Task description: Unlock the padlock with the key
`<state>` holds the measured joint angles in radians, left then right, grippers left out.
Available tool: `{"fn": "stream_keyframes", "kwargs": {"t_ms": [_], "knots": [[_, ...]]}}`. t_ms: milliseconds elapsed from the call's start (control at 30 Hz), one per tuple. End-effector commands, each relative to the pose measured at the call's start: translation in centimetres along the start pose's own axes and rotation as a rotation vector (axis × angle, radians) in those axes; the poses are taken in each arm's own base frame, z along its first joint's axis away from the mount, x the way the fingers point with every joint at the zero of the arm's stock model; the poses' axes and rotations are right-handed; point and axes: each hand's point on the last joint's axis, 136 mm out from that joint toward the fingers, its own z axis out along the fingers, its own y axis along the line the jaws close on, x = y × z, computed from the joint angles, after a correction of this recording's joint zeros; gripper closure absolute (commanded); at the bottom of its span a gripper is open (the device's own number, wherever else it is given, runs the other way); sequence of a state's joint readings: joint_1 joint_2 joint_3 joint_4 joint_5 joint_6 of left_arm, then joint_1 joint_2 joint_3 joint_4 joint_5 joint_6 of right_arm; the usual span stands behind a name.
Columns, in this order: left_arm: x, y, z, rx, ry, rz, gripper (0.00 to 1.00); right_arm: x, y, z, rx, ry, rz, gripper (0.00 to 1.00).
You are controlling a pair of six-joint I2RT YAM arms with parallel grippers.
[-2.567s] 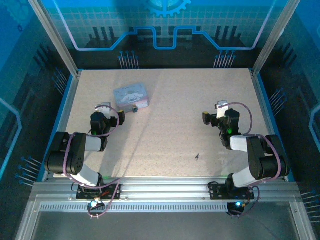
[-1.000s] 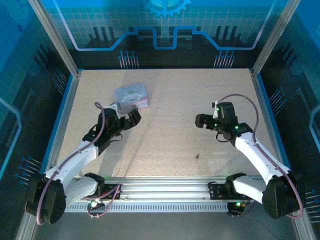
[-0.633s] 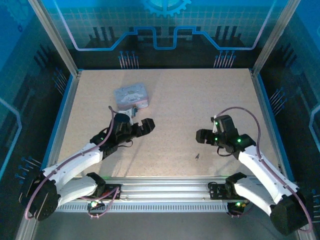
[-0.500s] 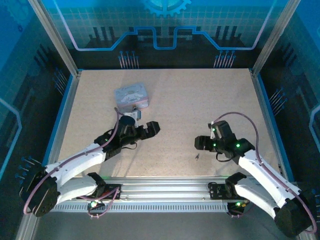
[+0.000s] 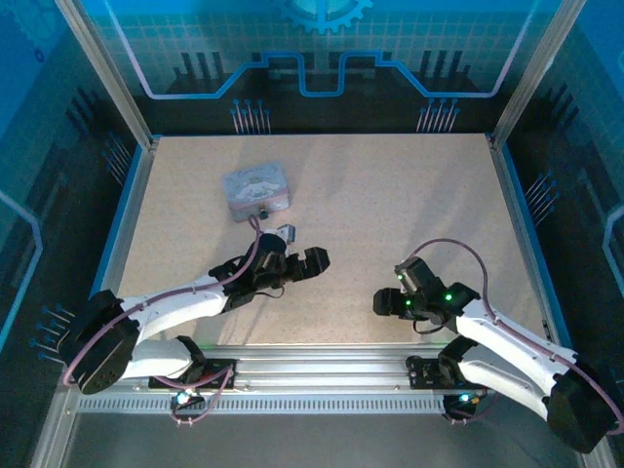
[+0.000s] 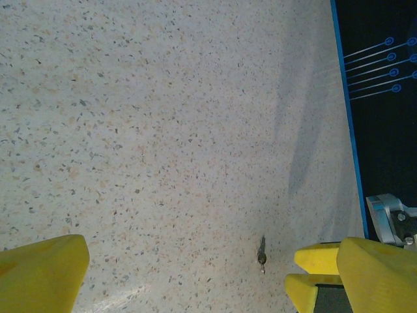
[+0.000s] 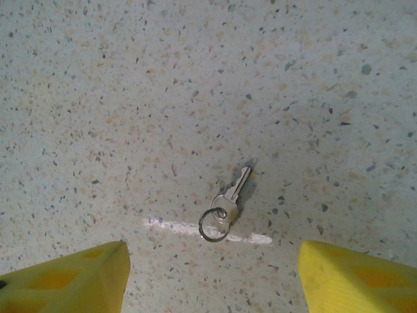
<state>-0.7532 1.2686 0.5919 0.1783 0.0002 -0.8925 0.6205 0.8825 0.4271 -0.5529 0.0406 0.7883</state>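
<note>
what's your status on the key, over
Left hand open. Right hand open above key. Key flat on table, not gripped. Nothing in the way.

**The key (image 7: 225, 205) lies flat, the padlock (image 5: 262, 213) sits on the box's front**

Under my right wrist I see the key flat on the table (image 7: 98, 98). It is silvery, with a ring at its head and its blade pointing to 1 o'clock. The padlock is a tiny dark blob at the middle of the box's front side.

Silvery key (image 7: 228, 201) on a beige table (image 7: 130, 78) (finely dark-speckled).
</note>
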Motion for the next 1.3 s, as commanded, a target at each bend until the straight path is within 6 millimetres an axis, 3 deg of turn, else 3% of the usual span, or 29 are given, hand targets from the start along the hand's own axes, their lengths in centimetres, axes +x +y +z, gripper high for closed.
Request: {"fn": "stream_keyframes", "kwargs": {"t_ms": [0,633,1067,1267], "knots": [[0.1,-0.3,0.4,0.020,-0.007,-0.007,0.01,0.0,-0.2,0.3,0.012,-0.013,0.019,0.30],[0.1,-0.2,0.6,0.011,-0.003,-0.005,0.01,0.6,-0.6,1.9,0.060,0.033,0.023,0.30],[0.3,0.1,0.6,0.004,0.001,-0.002,0.01,0.1,0.3,2.6,0.092,0.054,-0.015,0.46],[0.3,0.1,0.6,0.003,0.001,-0.002,0.01,-0.2,0.5,1.9,0.135,0.046,-0.050,0.47]]}}
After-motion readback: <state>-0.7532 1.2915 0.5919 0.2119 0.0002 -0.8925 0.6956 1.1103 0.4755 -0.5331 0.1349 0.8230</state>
